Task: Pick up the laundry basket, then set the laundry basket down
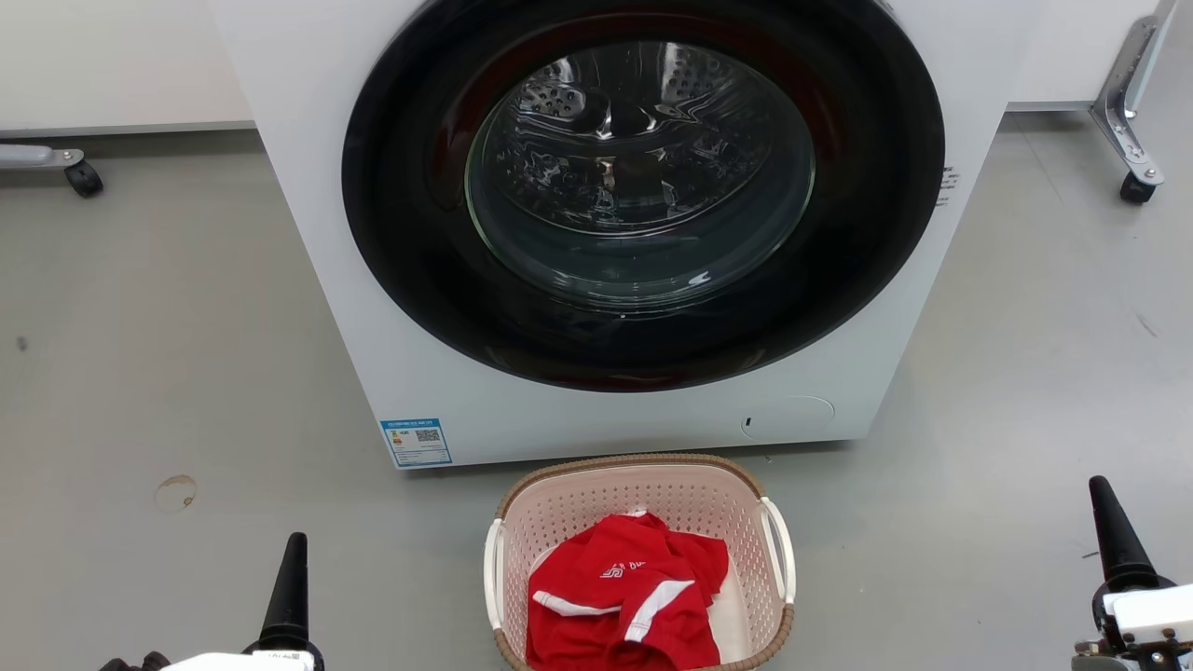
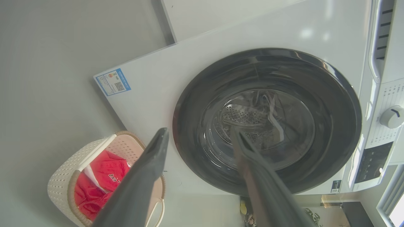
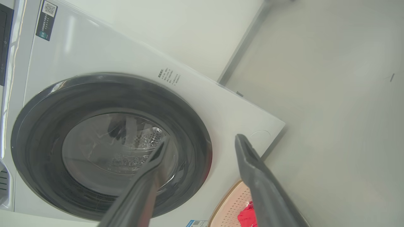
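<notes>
The laundry basket is pale pink and perforated, with a brown rim and white side handles. It stands on the floor just in front of the washing machine and holds a red garment. In the left wrist view my left gripper is open and empty, with the basket off to its lower left. My right gripper is open and empty too, a corner of the basket showing low between its fingers. In the head view one dark finger rises left of the basket and another far to its right, both apart from it.
The white washing machine with its round dark door shut stands right behind the basket. Wheeled metal legs sit at the far left and far right. Grey floor lies to both sides, with a small round stain.
</notes>
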Motion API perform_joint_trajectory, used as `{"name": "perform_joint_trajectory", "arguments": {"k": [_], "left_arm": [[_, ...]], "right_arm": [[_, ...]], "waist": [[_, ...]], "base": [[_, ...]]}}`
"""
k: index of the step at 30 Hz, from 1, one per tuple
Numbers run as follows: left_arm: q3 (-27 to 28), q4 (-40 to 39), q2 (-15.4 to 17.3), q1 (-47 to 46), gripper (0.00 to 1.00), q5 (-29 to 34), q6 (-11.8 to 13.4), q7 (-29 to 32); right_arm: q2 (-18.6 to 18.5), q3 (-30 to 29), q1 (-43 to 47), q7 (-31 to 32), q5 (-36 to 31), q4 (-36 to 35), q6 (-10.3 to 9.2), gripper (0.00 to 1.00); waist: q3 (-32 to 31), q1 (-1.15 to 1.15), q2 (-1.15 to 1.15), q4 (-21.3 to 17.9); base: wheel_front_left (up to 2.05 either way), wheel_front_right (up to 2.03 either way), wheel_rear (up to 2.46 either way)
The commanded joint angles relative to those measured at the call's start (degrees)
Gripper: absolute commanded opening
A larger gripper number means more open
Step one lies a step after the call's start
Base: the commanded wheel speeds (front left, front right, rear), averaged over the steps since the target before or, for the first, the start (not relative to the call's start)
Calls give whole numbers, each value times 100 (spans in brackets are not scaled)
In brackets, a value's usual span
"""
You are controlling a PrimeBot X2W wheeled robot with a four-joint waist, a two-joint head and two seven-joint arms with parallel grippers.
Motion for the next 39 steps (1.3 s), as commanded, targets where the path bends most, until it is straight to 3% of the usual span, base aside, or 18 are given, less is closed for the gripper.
{"name": "perform_joint_trajectory", "arguments": {"k": [1,13,39], "left_arm": [[27,-192,63,-87,100,168,34,-49],[-154,-293,133,-19,100,1463,333,-251],[-340,-497,191,116,100,3159,608,-704]], "right_arm": [[-171,10,-310,-88,-183,-128,11,100],[-163,-36,-319,-289,-1623,-220,15,100],[-217,153,-359,-743,-3371,-327,22,100]], "waist": [[0,-1,0,0],[-6,-1,0,2],[-29,-1,0,-1]], "base": [[0,0,0],[0,0,0],[0,0,0]]}}
